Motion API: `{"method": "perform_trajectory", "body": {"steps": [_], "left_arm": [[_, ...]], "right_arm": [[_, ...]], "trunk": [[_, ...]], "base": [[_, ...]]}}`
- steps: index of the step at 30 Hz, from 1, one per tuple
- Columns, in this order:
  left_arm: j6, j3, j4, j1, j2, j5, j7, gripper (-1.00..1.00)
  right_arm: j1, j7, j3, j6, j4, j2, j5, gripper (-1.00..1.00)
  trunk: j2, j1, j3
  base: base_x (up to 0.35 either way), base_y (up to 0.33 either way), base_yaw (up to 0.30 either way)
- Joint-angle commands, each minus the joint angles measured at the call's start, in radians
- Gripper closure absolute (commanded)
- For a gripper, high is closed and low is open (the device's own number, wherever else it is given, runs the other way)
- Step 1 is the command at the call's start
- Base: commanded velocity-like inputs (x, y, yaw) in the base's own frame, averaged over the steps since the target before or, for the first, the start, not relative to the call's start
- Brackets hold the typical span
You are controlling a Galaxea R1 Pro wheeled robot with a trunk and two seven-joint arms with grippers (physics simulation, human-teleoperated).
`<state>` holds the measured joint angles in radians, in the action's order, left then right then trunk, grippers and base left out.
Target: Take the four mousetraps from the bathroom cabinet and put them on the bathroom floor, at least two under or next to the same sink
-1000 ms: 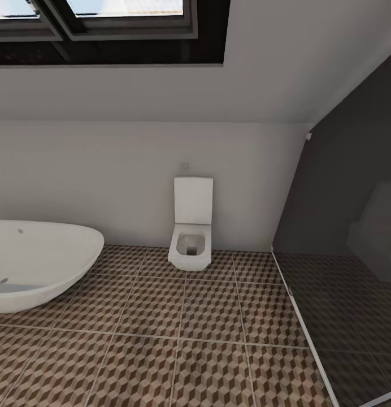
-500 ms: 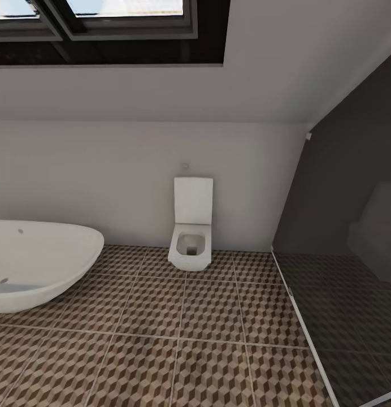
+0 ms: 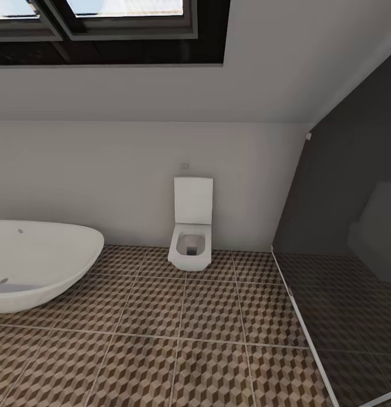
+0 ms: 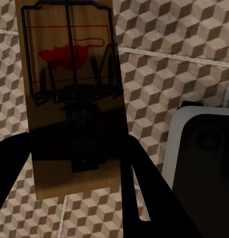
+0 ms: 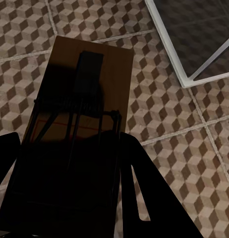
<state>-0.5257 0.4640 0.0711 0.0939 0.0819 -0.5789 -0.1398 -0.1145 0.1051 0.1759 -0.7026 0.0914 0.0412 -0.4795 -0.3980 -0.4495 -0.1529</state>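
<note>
My left gripper [image 4: 75,166] is shut on a mousetrap [image 4: 70,74], a tan board with a dark wire frame and a red spot, held above the bathroom floor [image 4: 184,74]. My right gripper [image 5: 70,168] is shut on a second mousetrap [image 5: 89,74], also hanging over the cube-patterned tiles [image 5: 159,114]. In the head view the bathroom floor [image 3: 178,339] spreads ahead of me. The cabinet and the sink are out of view.
A white oval bathtub [image 3: 37,265] stands at the left and a square white toilet [image 3: 191,237] at the back wall. A dark glass partition [image 3: 342,254] with a pale floor rail [image 3: 300,322] closes off the right. A white-rimmed dark object [image 4: 203,153] lies beside the left gripper.
</note>
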Motion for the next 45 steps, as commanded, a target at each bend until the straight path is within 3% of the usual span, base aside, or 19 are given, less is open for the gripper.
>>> {"method": "perform_trajectory", "body": {"steps": [1,45], "left_arm": [[-0.003,0.007,0.003,0.001,-0.001,0.002,-0.006,1.00],[-0.004,0.007,0.003,0.001,-0.001,0.002,-0.006,1.00]], "right_arm": [[-0.001,0.008,0.009,-0.002,0.000,0.000,-0.002,1.00],[-0.001,0.008,0.008,-0.002,0.000,0.000,-0.002,1.00]], "trunk": [[-0.002,-0.001,-0.002],[-0.002,-0.001,-0.002]], "base": [[0.000,0.000,0.000],[0.000,0.000,0.000]]}}
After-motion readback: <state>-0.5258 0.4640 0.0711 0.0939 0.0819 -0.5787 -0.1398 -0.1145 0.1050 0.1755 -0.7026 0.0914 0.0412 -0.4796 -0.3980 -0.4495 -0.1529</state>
